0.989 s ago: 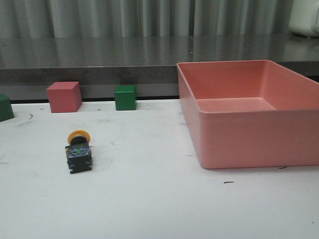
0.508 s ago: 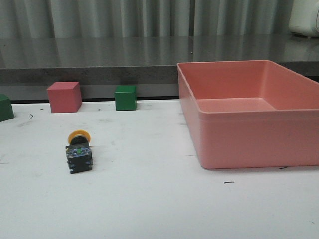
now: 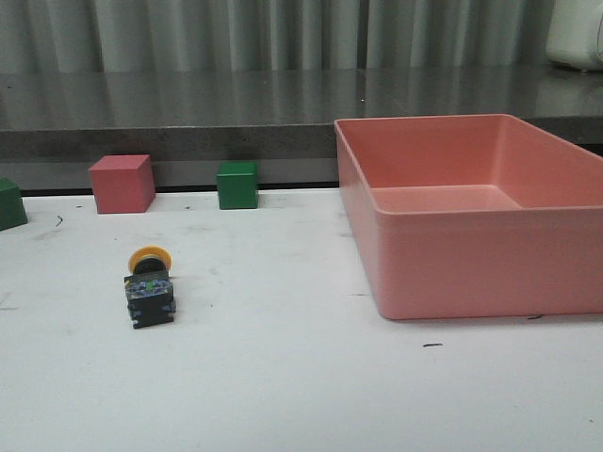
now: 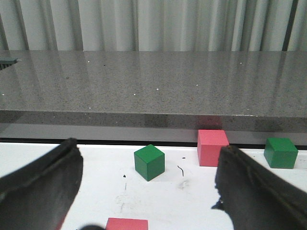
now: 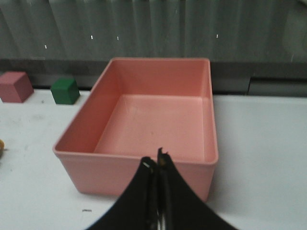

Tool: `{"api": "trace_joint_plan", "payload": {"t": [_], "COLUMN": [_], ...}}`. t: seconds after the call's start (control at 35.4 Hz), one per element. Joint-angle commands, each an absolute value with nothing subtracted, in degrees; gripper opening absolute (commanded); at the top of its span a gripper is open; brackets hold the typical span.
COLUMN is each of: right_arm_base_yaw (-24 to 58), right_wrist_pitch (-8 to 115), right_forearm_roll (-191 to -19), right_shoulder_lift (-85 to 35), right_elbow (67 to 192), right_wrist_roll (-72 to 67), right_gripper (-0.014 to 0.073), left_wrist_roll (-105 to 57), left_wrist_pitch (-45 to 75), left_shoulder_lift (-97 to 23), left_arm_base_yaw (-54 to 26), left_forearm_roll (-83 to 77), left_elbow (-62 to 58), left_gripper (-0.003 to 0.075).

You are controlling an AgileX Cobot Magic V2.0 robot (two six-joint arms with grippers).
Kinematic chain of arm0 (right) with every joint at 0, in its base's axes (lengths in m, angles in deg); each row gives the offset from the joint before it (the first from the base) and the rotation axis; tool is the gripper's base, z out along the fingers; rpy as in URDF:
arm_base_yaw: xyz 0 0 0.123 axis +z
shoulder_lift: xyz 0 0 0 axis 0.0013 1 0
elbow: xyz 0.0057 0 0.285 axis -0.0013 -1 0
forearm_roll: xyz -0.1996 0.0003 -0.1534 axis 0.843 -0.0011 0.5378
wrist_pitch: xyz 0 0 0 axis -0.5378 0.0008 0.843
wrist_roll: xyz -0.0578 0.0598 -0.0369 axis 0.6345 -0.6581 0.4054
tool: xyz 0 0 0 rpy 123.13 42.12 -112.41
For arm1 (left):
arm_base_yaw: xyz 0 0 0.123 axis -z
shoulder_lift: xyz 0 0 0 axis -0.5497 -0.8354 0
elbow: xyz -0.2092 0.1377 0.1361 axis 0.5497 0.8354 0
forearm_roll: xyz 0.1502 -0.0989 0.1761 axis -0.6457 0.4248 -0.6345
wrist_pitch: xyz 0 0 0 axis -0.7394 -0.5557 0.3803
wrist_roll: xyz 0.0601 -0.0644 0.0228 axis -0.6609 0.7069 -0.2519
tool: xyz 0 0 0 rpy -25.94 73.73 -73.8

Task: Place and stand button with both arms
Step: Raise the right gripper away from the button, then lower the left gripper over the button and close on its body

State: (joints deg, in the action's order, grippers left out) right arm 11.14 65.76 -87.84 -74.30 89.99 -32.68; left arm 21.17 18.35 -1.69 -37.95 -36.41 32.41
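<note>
The button [image 3: 149, 287] lies on its side on the white table at the left in the front view. Its yellow cap [image 3: 150, 258] points away from me and its dark base is nearer. Neither arm shows in the front view. In the left wrist view my left gripper [image 4: 148, 191] is open wide and empty, its black fingers [image 4: 41, 191] at either side; the button is mostly hidden behind the right-hand finger. In the right wrist view my right gripper [image 5: 156, 163] is shut on nothing, in front of the near wall of the pink bin. A yellow sliver at that view's left edge [image 5: 1, 146] may be the cap.
A large pink bin [image 3: 471, 264] stands at the right, empty inside [image 5: 105, 172]. A pink cube [image 3: 122, 183] and a green cube [image 3: 236, 185] sit at the table's back edge, another green cube [image 3: 9, 203] at the far left. A grey counter runs behind.
</note>
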Motion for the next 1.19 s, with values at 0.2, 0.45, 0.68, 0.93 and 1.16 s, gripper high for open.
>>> {"api": "trace_joint_plan", "payload": {"t": [0.2,0.45,0.68,0.93,1.16], "right_arm_base_yaw": [10.6,10.6,10.6,10.6,10.6], "right_wrist_pitch": [60.2,60.2,60.2,60.2,60.2], "right_forearm_roll": [-86.9,-86.9,-86.9,-86.9,-86.9], "right_shoulder_lift": [-76.0,-76.0,-76.0,-76.0,-76.0], "right_elbow": [91.2,91.2,91.2,91.2,91.2], "right_wrist_roll": [-32.0,-32.0,-32.0,-32.0,-32.0], "right_gripper": [-0.0071,-0.0071,-0.0071,-0.0071,-0.0071], "left_wrist_roll": [21.7,21.7,21.7,21.7,21.7], "left_wrist_pitch": [23.4,25.4,25.4,21.4,6.0], "left_shoulder_lift": [-2.4,-7.2,-19.2,-37.8,-54.8], "left_arm_base_yaw": [-37.9,-35.0,-21.4,-8.7,-7.2], "left_forearm_roll": [-35.4,-34.1,-34.1,-26.8,-18.2], "left_elbow": [30.4,28.5,23.1,13.6,0.2], "left_gripper": [0.0545,0.0545,0.0545,0.0545,0.0545]}}
